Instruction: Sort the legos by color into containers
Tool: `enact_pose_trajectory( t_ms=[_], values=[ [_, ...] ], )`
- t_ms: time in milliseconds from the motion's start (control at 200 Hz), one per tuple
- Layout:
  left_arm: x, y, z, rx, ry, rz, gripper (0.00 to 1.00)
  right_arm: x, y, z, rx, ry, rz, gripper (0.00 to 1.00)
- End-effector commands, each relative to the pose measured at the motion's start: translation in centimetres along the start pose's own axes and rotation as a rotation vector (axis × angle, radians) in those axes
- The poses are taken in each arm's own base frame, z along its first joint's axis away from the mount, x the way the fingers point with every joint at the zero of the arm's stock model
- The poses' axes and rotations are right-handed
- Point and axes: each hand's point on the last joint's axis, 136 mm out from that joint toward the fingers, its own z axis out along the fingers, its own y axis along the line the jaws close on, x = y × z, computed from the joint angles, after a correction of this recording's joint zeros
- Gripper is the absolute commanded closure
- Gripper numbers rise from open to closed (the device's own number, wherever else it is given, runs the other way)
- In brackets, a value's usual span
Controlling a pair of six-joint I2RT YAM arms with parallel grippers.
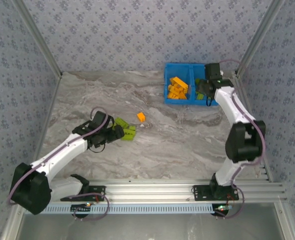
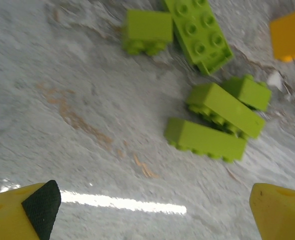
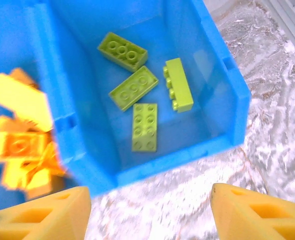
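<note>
**Both jaws spread: green legos loose on the worktop, others in the bin**

The left jaws stand spread with nothing between them. In the left wrist view their yellow fingertips point(image 2: 280, 212) sit at the bottom corners over bare marbled worktop point(image 2: 77, 100). Just beyond them lie five green legos point(image 2: 205, 139) in a loose cluster: three bunched together, touching or overlapping, and two a little further out. An orange lego point(image 2: 290, 35) lies past the cluster at the upper right edge, apart from the green ones. From the top camera the same five green legos point(image 1: 126, 131) lie right at the tip of the left arm, near the middle of the worktop, with the orange lego point(image 1: 141, 117) just beyond them.

The right jaws are spread too and hold nothing, hovering over one wall of the blue bin point(image 3: 222, 85). The right compartment holds the sorted green legos point(image 3: 133, 88) — four of them, lying flat and close together. Across the divider point(image 3: 52, 90), the left compartment holds an orange pile point(image 3: 20, 145), blurred here. From above, the blue bin point(image 1: 177, 101) sits toward the far right of the worktop, the orange pile point(image 1: 178, 87) in its left compartment
</note>
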Motion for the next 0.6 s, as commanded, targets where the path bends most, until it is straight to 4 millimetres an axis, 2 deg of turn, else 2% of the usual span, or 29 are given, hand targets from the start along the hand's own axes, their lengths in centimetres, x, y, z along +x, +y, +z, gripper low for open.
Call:
enact_pose_trajectory(
  t_ms=[0,125,230,240,255,390,595],
  values=[
    [-4.4,0.3,-0.4,-0.06,-0.153,-0.069,0.04,1.8,1.1,-3.5,-0.07,-0.026,-0.007,0.31],
    [-6.3,-0.6,1.7,-0.024,-0.117,-0.077,0.21,4.4,1.4,-6.9,-0.108,-0.034,-0.033,0.3],
    [-7.1,-1.8,3.7,-0.011,-0.058,-0.037,0.27,5.5,0.7,-9.0,-0.111,-0.041,-0.034,0.28],
    [-7.1,-1.8,4.0,-0.015,-0.051,-0.033,0.27,6.4,0.3,-8.7,-0.1,-0.021,-0.041,0.28],
    [-7.2,-1.9,4.2,-0.014,-0.044,-0.029,0.27,6.8,0.1,-8.8,-0.098,-0.014,-0.041,0.27],
    [-7.6,-2.9,6.2,-0.006,0.011,0.0,0.27,7.4,-0.8,-10.1,-0.096,-0.029,-0.031,0.25],
    [-6.7,-1.4,8.2,-0.08,0.047,-0.008,0.37,7.7,-1.1,-10.9,-0.103,-0.027,-0.016,0.24]
  ],
)
